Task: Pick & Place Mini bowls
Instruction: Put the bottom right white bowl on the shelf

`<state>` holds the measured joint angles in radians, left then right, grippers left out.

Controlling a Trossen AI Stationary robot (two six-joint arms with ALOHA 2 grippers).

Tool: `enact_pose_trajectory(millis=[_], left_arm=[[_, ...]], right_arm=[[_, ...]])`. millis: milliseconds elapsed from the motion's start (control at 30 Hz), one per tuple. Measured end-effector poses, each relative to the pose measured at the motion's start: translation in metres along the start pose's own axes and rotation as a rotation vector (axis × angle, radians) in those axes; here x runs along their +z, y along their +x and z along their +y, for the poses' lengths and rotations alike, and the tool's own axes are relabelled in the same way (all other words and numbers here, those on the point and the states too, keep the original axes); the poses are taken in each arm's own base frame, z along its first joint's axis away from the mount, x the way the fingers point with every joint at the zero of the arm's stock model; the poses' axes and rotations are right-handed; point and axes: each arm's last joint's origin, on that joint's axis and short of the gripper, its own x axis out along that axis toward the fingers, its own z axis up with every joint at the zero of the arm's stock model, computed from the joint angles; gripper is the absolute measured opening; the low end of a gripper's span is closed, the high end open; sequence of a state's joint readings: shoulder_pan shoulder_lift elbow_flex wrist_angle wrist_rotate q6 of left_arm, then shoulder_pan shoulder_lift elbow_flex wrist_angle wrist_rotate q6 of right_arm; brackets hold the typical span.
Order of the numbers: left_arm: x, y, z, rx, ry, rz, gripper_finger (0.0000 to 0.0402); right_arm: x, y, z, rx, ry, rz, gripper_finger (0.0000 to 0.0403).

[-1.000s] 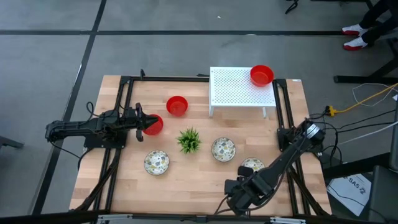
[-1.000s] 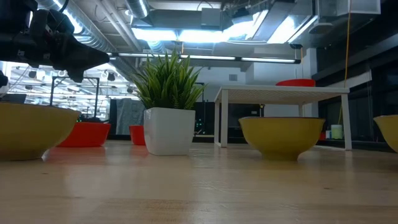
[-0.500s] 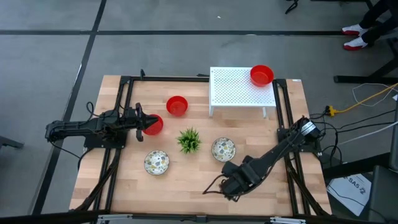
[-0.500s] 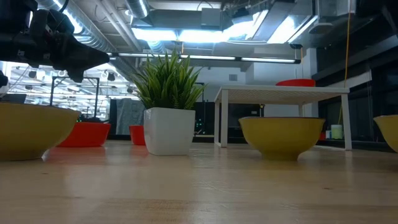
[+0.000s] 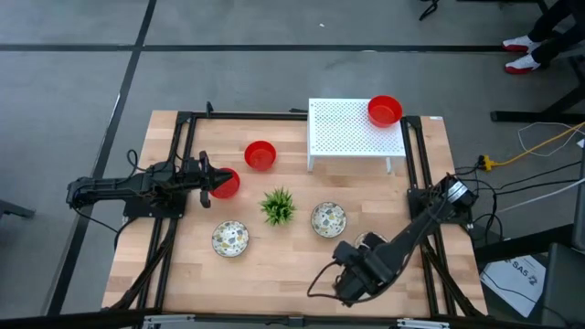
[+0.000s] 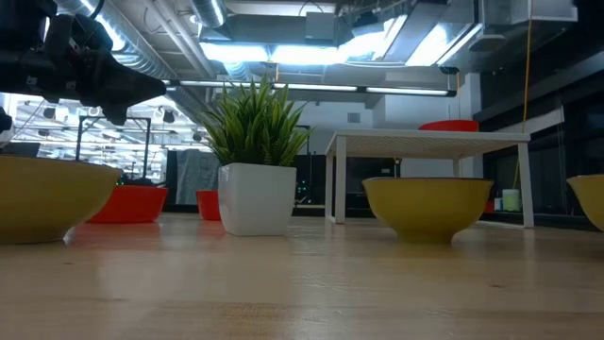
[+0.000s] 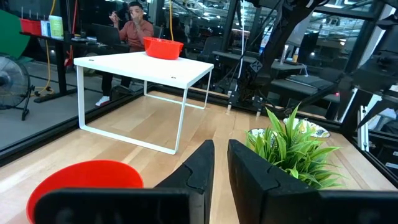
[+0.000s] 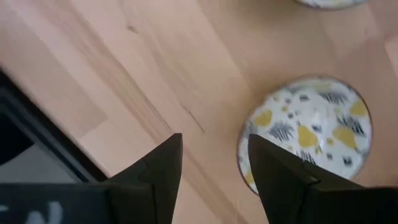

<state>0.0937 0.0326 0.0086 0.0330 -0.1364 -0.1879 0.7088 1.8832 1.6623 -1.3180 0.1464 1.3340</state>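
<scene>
Three red mini bowls show in the high view: one [image 5: 226, 184] under my left gripper [image 5: 210, 182], one [image 5: 260, 154] farther back, one [image 5: 385, 111] on the white rack [image 5: 347, 132]. Three speckled bowls rest on the table: one front left [image 5: 230, 238], one middle [image 5: 328, 219], and one [image 5: 370, 241] partly hidden by my right arm. My left gripper [image 7: 221, 165] is shut and hovers over its bowl's left rim without touching it. My right gripper [image 8: 214, 142] is open, points down and stands beside the third speckled bowl [image 8: 311, 134].
A green spiky plant in a white pot [image 5: 278, 206] stands mid-table between the bowls. Black frame rails [image 5: 183, 146] run along both table sides. A person sits beyond the table in the left wrist view [image 7: 134, 28].
My right gripper has swung toward the table's left and far side, its arm passing over the third speckled bowl, then come partly back toward the right, so the bowl shows again in part. My left arm has kept still.
</scene>
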Motion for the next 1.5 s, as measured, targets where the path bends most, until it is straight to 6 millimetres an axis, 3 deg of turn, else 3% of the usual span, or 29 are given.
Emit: enact_pose_trajectory(millis=[267, 600, 933, 1500], left_arm=[[0.000, 0.000, 0.000, 0.000, 0.000, 0.000, 0.0044], [0.000, 0.000, 0.000, 0.000, 0.000, 0.000, 0.0041], [0.000, 0.000, 0.000, 0.000, 0.000, 0.000, 0.0043], [0.000, 0.000, 0.000, 0.000, 0.000, 0.001, 0.0045]], right_arm=[[-0.008, 0.002, -0.001, -0.050, 0.084, 0.016, 0.0184], [0.003, 0.040, 0.008, -0.178, 0.122, 0.074, 0.0184], [0.020, 0.046, 0.001, -0.221, 0.174, 0.087, 0.0184], [0.015, 0.080, 0.012, -0.295, 0.171, 0.183, 0.0184]])
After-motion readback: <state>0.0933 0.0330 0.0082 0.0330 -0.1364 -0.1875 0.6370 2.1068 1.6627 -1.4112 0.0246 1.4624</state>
